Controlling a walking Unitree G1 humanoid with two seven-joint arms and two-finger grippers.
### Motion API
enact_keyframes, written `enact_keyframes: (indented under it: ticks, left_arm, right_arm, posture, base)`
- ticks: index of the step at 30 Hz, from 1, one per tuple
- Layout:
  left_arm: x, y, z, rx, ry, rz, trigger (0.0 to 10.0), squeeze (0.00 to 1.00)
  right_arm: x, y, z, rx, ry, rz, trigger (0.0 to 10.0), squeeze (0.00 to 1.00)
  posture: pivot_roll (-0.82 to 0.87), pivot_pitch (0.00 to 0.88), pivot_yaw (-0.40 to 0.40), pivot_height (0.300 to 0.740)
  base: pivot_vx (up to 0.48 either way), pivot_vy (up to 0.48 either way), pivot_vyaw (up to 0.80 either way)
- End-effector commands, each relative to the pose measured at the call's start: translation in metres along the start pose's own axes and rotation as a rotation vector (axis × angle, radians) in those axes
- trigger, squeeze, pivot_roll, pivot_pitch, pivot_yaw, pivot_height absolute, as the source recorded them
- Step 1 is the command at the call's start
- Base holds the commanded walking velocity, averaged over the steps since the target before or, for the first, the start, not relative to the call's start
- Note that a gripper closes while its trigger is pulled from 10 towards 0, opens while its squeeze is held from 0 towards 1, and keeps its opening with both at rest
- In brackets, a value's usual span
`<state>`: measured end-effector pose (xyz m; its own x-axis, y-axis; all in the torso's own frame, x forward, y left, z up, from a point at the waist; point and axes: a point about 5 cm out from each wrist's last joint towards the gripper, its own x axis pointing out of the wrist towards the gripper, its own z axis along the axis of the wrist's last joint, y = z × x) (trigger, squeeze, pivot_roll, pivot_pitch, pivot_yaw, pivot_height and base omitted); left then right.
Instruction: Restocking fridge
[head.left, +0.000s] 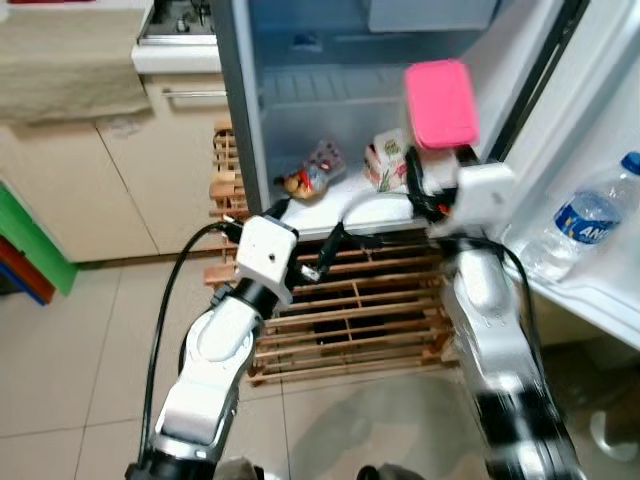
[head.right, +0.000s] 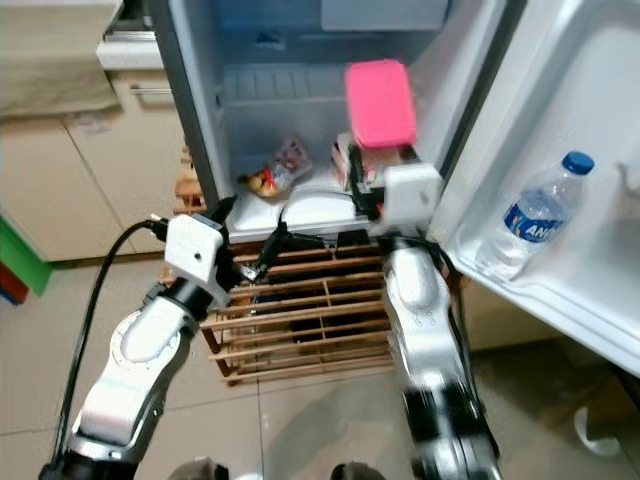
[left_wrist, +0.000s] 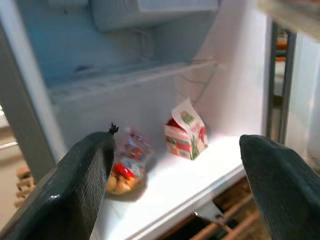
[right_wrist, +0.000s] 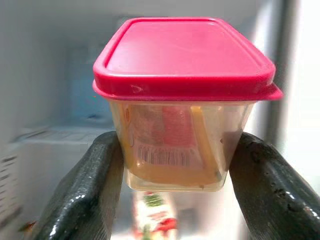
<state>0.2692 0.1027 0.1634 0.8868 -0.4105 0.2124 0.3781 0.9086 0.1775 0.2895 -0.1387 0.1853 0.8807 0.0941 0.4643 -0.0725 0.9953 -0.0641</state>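
The right hand (right_wrist: 172, 187) is clamping a container with a pink lid (right_wrist: 182, 55) between its two fingers, holding it upright in front of the open fridge (head.left: 300, 90), probably so the contents are not spilling. The left hand (left_wrist: 175, 185) is waiting with fingers apart near the shelf (left_wrist: 190, 185), where a carton (left_wrist: 186, 131) and a snack bag (left_wrist: 127, 165) are lying.

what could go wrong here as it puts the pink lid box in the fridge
The right gripper holds the pink-lidded container only by its lower sides, so it could tip or slip. The carton sits directly beyond it on the shelf and could be knocked over. The left gripper, jaws open, hovers near the shelf edge and could snag it.
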Motion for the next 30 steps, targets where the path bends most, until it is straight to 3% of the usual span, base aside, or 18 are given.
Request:
enact_keyframes:
  ticks: [1,6,9,11,16,24,30]
  left_arm:
    - [0.000,-0.002,0.016,-0.008,-0.068,0.000,10.0,0.00]
    - [0.004,-0.004,0.019,-0.020,-0.091,0.000,10.0,0.00]
    - [0.007,-0.003,0.026,-0.006,-0.134,0.018,10.0,0.00]
    - [0.007,0.003,0.034,0.017,-0.175,0.057,10.0,0.00]
    - [0.006,0.013,0.044,0.032,-0.217,0.127,10.0,0.00]
    - [0.012,0.012,0.045,0.054,-0.224,0.100,10.0,0.00]
    - [0.018,0.006,0.044,0.109,-0.220,0.003,10.0,0.00]
  right_arm:
    - [-0.014,0.006,0.013,-0.008,-0.029,0.024,10.0,0.00]
    - [-0.020,0.005,0.013,-0.006,0.013,0.030,10.0,0.00]
    - [-0.018,0.001,0.026,-0.001,-0.012,0.039,10.0,0.00]
    - [-0.025,0.000,0.034,0.006,-0.021,0.067,10.0,0.00]
    - [-0.037,-0.001,0.021,-0.002,0.049,0.088,10.0,0.00]
    - [-0.029,0.002,0.019,0.010,0.077,0.105,10.0,0.00]
    - [-0.024,0.003,0.015,0.003,0.079,0.108,10.0,0.00]
  posture:
    - [0.01,0.000,0.021,0.740]
    - [0.00,0.000,0.012,0.740]
    - [0.00,0.000,0.001,0.740]
    - [0.00,0.000,-0.010,0.740]
    - [0.00,0.000,-0.022,0.740]
    - [0.00,0.000,-0.008,0.740]
    - [0.00,0.000,0.005,0.740]
  base:
    - [0.000,0.000,0.00]
    - [0.000,0.000,0.00]
    - [0.000,0.000,0.00]
    - [0.000,0.000,0.00]
    - [0.000,0.000,0.00]
    - [0.299,0.144,0.00]
    - [0.474,0.000,0.00]
